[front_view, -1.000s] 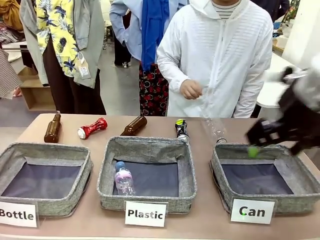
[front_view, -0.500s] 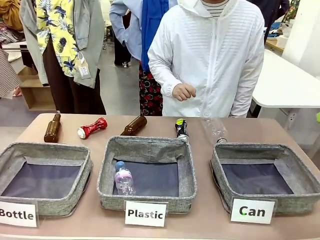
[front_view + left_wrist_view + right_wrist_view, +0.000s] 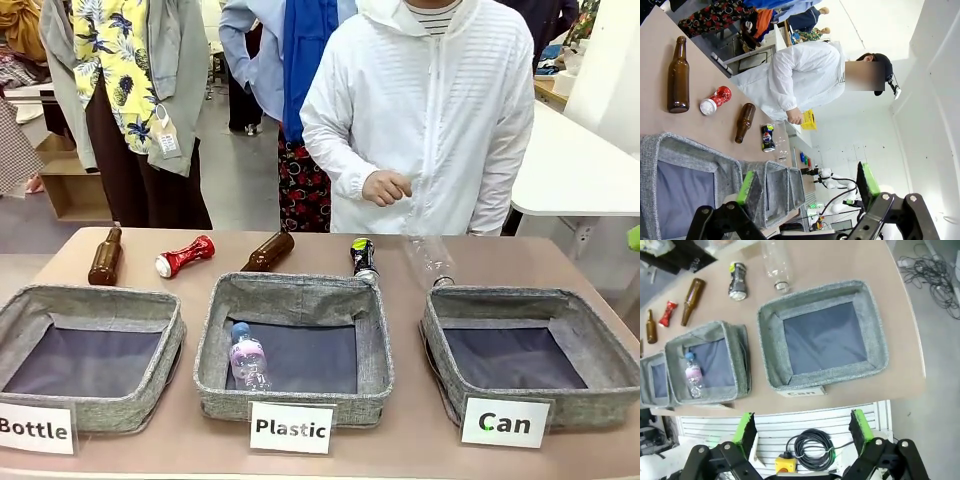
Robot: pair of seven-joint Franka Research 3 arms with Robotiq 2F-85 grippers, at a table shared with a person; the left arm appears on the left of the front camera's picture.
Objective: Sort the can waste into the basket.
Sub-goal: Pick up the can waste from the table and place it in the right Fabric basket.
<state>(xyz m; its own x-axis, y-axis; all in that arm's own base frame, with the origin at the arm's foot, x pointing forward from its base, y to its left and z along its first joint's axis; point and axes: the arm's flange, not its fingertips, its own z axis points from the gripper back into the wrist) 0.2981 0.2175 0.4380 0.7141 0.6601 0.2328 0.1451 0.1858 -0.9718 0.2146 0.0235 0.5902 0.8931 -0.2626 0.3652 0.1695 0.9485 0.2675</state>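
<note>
Altogether two cans, three baskets.

Bright even indoor light, soft shadows, wide-angle distortion

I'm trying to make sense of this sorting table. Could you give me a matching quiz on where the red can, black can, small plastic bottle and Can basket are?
Things:
1. red can
2. black can
3. small bottle
4. Can basket

Places:
A. inside the Plastic basket
B. between two brown bottles
C. rightmost of the baskets
D. behind the Plastic basket's far right corner

Pairs: 1-B, 2-D, 3-A, 4-C
</note>
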